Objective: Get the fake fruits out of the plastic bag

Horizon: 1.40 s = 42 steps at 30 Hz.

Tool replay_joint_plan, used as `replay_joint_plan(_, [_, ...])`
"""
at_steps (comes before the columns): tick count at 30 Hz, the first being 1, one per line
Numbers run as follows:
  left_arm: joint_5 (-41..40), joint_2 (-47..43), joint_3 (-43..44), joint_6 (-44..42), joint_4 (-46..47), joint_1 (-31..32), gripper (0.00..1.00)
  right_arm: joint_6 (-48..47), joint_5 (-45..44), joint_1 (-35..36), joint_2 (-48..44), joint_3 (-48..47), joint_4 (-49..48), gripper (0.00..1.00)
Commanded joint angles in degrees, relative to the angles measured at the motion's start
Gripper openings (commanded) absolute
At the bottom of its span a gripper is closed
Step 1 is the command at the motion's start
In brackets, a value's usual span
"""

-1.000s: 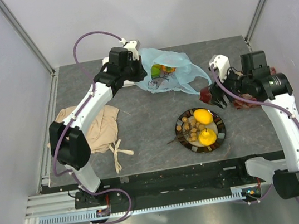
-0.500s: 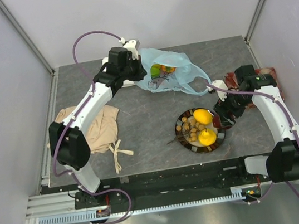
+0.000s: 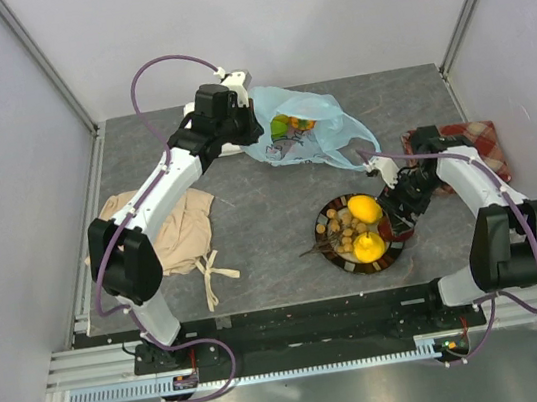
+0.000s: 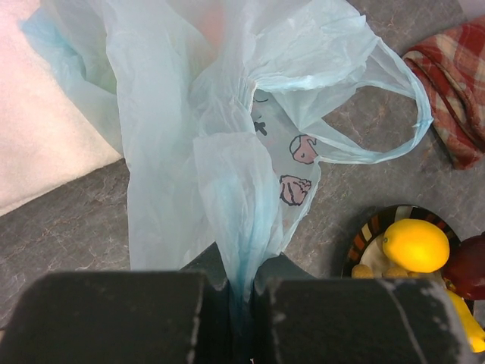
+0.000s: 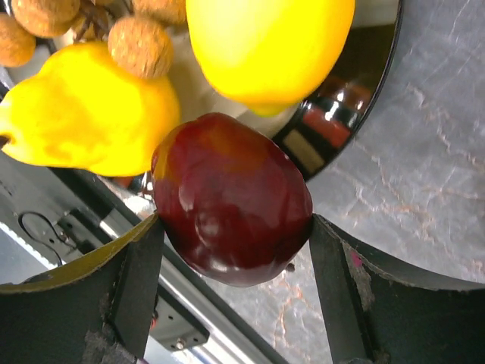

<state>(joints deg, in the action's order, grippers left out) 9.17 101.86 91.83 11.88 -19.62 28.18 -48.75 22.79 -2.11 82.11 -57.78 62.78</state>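
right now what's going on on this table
Two robot arms are emptying fake fruit from a plastic bag. The left claw is pinched shut on a fold of the bag. The right claw grips a dark-red apple at the rim of a plate. The plate already holds a lemon, a pear and a berry cluster. More fruit shows inside the bag.

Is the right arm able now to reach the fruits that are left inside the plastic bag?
Probably not yet. The right gripper is shut on a dark-red apple at the edge of the plate, so it must let go first. The fruits lie in the bag, which the left gripper pinches.
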Motion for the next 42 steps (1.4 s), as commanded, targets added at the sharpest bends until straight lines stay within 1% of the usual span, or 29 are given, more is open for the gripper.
replay_joint_plan(1, [0.1,-0.8,0.1,-2.3,1.6,-0.2,0.01,0.7,1.2,-0.1,2.8,-0.4,-4.8,0.49])
replay_joint_plan(6, [0.1,-1.1,-0.2,-2.6,1.7,-0.2,0.01,0.7,1.8,0.0,5.7,0.0,-5.4,0.50])
replay_joint_plan(11, [0.1,-1.3,-0.6,-2.8,1.7,-0.2,0.02,1.9,2.0,0.0,5.9,0.0,-6.1,0.55])
replay_joint_plan(15, [0.6,-1.0,-0.4,-2.5,1.6,-0.2,0.02,3.6,4.5,0.3,4.8,-1.2,-5.9,0.54])
replay_joint_plan(23, [1.4,-0.7,-0.1,-1.9,1.6,-0.1,0.02,3.5,4.5,1.1,6.7,-0.3,-5.5,0.54])
replay_joint_plan(26, [1.5,-0.7,-0.2,-1.9,1.6,-0.1,0.02,4.0,4.7,1.2,7.1,-1.0,-5.2,0.56])
replay_joint_plan(28, [1.5,-0.7,-0.3,-1.8,1.8,-0.1,0.02,5.2,4.6,1.2,7.0,-1.9,-5.0,0.65])
replay_joint_plan(29, [1.5,-0.8,-0.4,-1.7,1.7,-0.1,0.02,5.6,4.0,1.2,6.8,-3.2,-4.8,0.71])
replay_joint_plan(30, [1.7,-0.9,-0.4,-1.6,1.6,-0.1,0.01,5.7,3.6,1.1,6.1,-4.3,-4.0,0.80])
replay_joint_plan(31, [1.7,-1.1,-0.6,-1.4,1.7,-0.1,0.02,5.7,3.3,1.1,5.9,-5.6,-1.6,0.84])
replay_joint_plan(32, [1.8,-1.5,-1.0,-1.1,1.7,-0.1,0.02,5.5,3.1,1.1,5.8,-9.7,0.5,0.88])
replay_joint_plan(33, [2.1,-1.7,-1.2,-1.0,1.7,-0.1,0.02,5.2,3.1,1.0,5.7,-12.2,2.5,0.98])
replay_joint_plan(34, [2.4,-1.9,-1.5,-0.8,1.7,-0.1,0.02,5.1,3.1,0.9,5.6,-14.6,5.8,0.98])
replay_joint_plan(35, [2.7,-2.1,-1.8,-0.5,1.7,-0.1,0.01,5.0,3.2,0.9,5.7,-19.6,7.3,0.98])
replay_joint_plan(37, [2.9,-2.4,-2.1,-0.1,1.7,-0.1,0.02,4.9,3.8,0.9,6.7,-24.6,10.7,0.98])
replay_joint_plan(38, [2.9,-2.4,-2.3,0.2,1.8,-0.1,0.02,5.9,3.8,0.9,8.1,-29.4,11.1,0.98])
replay_joint_plan(40, [3.0,-2.2,-2.2,0.7,1.8,-0.1,0.02,7.1,5.4,1.0,9.9,-33.7,10.8,0.98])
replay_joint_plan(41, [3.0,-2.2,-2.3,1.1,1.8,-0.1,0.02,8.8,6.6,1.0,12.1,-37.4,10.3,0.98])
replay_joint_plan(42, [3.3,-1.9,-2.4,1.4,1.9,-0.1,0.02,10.3,7.6,1.3,13.2,-38.7,9.4,0.98])
